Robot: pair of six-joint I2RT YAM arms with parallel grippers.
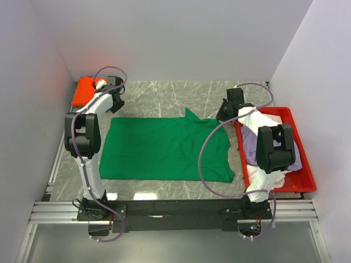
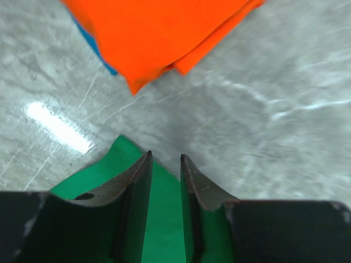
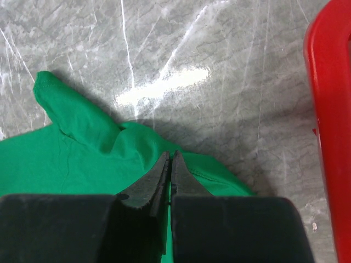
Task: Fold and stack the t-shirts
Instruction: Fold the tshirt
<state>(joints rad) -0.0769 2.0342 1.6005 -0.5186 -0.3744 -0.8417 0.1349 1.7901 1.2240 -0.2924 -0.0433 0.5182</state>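
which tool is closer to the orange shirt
Left. The left tool is just beside the orange shirt at the far left; the right tool is well off to the right, by the red tray.

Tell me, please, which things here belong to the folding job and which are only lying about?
For the job: green t-shirt, orange t-shirt, blue t-shirt under it, lilac t-shirt, white t-shirt.
Not for the job: red tray, marble table.
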